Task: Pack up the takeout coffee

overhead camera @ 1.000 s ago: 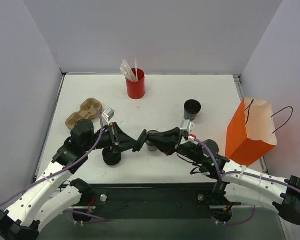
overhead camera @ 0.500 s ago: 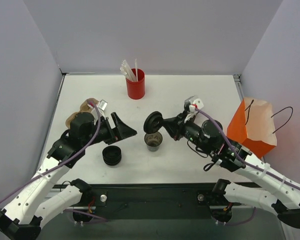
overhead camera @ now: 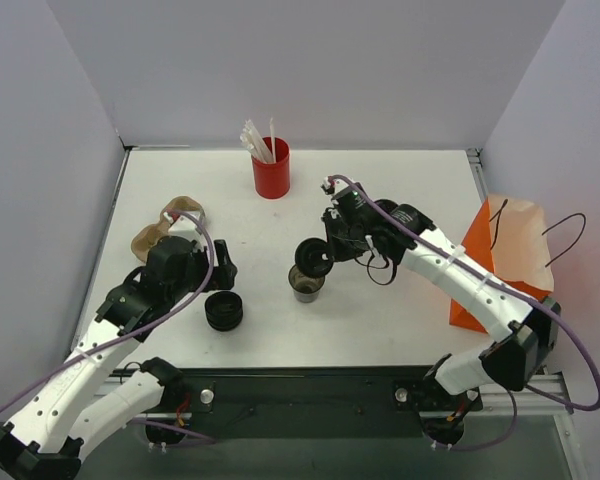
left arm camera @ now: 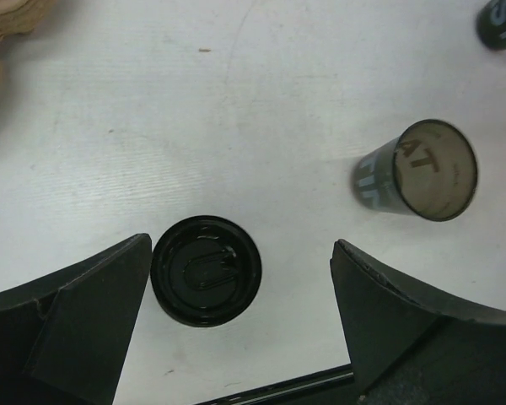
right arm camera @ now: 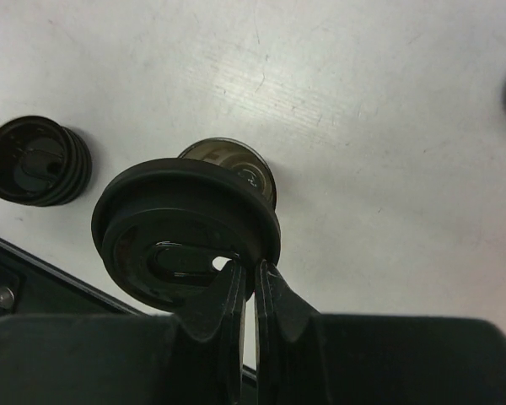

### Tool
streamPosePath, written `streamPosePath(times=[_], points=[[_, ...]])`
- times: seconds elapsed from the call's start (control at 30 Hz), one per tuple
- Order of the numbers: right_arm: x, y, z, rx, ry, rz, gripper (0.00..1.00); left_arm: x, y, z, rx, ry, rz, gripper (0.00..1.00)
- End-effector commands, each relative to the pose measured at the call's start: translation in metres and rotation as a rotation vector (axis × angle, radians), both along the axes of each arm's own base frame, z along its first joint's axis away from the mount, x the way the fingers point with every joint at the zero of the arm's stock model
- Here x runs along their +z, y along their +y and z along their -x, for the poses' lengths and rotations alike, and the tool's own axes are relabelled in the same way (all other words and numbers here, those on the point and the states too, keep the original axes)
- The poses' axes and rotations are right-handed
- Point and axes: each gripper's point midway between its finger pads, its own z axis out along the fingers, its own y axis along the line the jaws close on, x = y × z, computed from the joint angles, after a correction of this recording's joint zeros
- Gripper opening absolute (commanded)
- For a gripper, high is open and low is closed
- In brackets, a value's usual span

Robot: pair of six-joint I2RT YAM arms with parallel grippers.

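Your right gripper (right arm camera: 249, 277) is pinched tight on the rim of one black lid (right arm camera: 181, 228), held on edge over the open coffee cup (overhead camera: 306, 284) at the overhead frame's centre. Whether lid and cup touch, you cannot tell. Your left gripper (left arm camera: 240, 253) stands spread wide over the single lid stack (left arm camera: 206, 270). The open cup's wall reads "AT". A second cup (left arm camera: 502, 21), in the left wrist view's upper right corner, seems to read "ST". Farther out are one red cup of straws (overhead camera: 271, 168), one orange bag (overhead camera: 500, 265) and one cardboard carrier (overhead camera: 160, 226).
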Motion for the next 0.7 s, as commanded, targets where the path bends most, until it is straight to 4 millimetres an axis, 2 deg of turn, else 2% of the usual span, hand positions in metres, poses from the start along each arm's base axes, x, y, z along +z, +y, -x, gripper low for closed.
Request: streamPosePath(times=[0.0,0.03,0.17,0.43,0.67], points=[[-0.005,-0.009,0.017,0.022,0.147,0.100,0.00,0.002,0.015,-0.003,0.007,-0.116,-0.048,0.97],[-0.013,-0.009,0.018,0.029,0.187,0.132,0.00,0.006,0.015,-0.002,0.004,-0.131,-0.039,0.97],[-0.021,-0.006,0.012,0.019,0.229,0.185,0.00,0.017,0.023,0.001,0.022,-0.188,-0.034,0.97],[-0.041,0.003,-0.003,-0.004,0.274,0.253,0.00,0.019,0.025,0.004,0.019,-0.198,-0.036,0.97],[-0.058,0.013,-0.008,0.007,0.312,0.291,0.00,0.019,0.024,0.006,0.011,-0.199,-0.031,0.97]])
